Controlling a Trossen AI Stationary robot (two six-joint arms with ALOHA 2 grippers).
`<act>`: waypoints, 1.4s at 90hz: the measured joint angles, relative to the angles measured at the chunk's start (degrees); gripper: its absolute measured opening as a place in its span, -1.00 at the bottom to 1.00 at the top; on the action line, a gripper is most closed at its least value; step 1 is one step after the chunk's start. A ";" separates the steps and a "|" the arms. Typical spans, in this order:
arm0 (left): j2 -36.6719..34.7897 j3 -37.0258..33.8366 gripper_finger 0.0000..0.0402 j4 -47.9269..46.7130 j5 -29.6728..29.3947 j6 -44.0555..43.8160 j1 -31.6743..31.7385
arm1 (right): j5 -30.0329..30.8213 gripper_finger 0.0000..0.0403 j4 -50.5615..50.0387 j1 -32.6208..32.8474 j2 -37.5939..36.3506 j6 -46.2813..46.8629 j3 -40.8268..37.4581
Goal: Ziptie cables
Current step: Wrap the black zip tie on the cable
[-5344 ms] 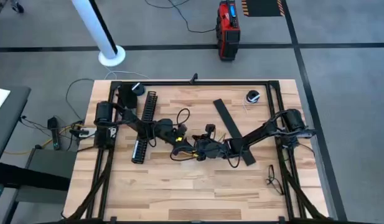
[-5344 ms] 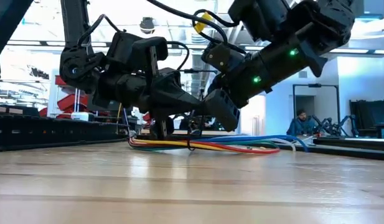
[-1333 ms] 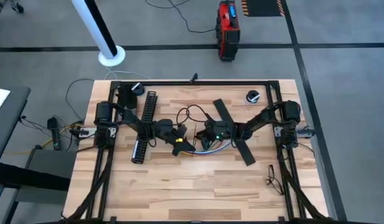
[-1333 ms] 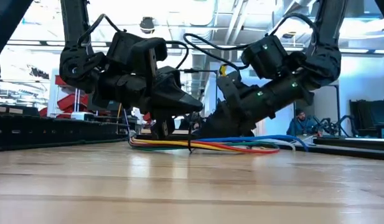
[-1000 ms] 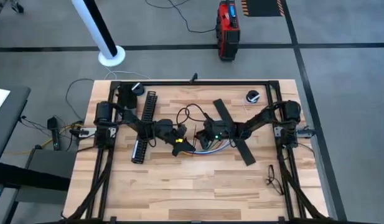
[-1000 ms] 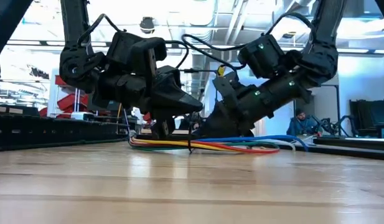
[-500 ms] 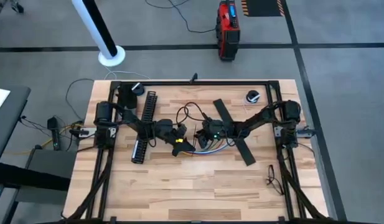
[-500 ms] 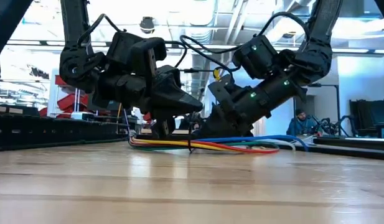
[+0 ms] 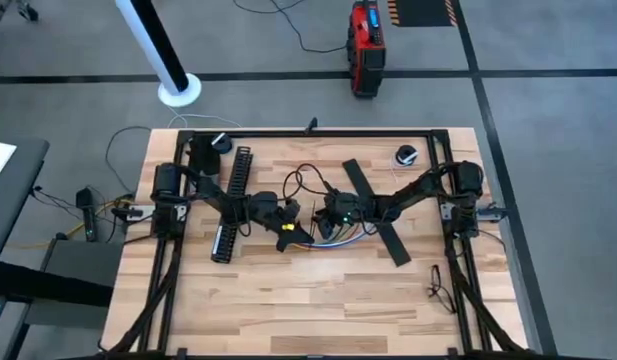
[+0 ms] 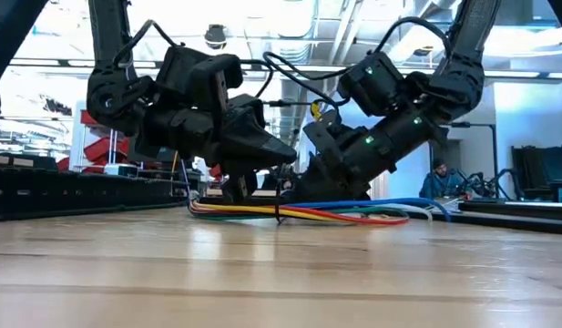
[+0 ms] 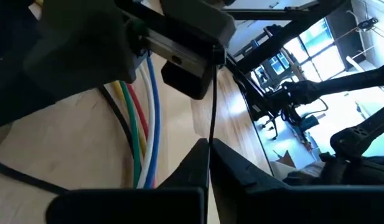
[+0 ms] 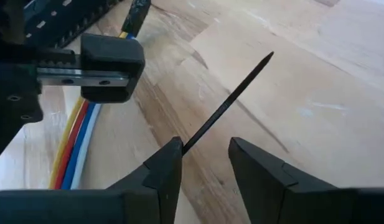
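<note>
Fingers (image 11: pixel 241 174) of the left gripper (image 9: pixel 296 230) are pressed together on a thin black zip tie (image 11: pixel 211 99). The tie is held straight up, most likely so that its free end can be taken by the other arm. The fingers (image 12: pixel 160 177) of the right gripper (image 9: pixel 326 224) are kept a little apart, and the tail of the tie is seen running into the gap between them. It is not pinched yet, as far as can be told.

The cables (image 10: pixel 308 213) are laid flat near the middle of the table (image 9: pixel 288 300). The left gripper is set at their 9 o'clock end and the right gripper at their 12 o'clock side. Both are kept low and close, so the tie can be worked around the bundle. The loop itself is hidden by the arms.

About five seconds ago, the right gripper was placed farther toward 6 o'clock and was lifted higher over the cables. It has since been brought toward 12 o'clock and tipped down to the bundle. The left gripper and the cables have not been moved in that time.
</note>
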 joint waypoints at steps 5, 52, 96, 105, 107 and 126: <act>0.00 0.00 -1.00 0.00 0.03 0.01 0.12 | -0.64 -0.25 0.42 0.01 0.00 -0.01 -0.06; 0.00 0.00 -1.00 0.07 1.48 1.00 0.26 | -2.89 -0.13 4.47 0.75 0.09 0.70 -0.22; 0.00 0.00 -1.00 2.31 2.53 1.23 0.26 | -2.18 -0.55 7.88 0.15 0.26 0.16 -0.26; 0.00 0.00 -1.00 2.27 2.57 1.19 0.26 | -0.81 -0.87 7.80 0.11 0.26 -0.31 -0.26; 0.00 0.00 -1.00 2.27 2.52 1.12 0.26 | -0.10 -0.91 7.77 0.13 0.29 -0.52 -0.26; 0.00 0.00 -1.00 2.30 2.55 0.65 0.26 | 1.35 -0.99 10.15 1.14 0.33 -4.20 -0.33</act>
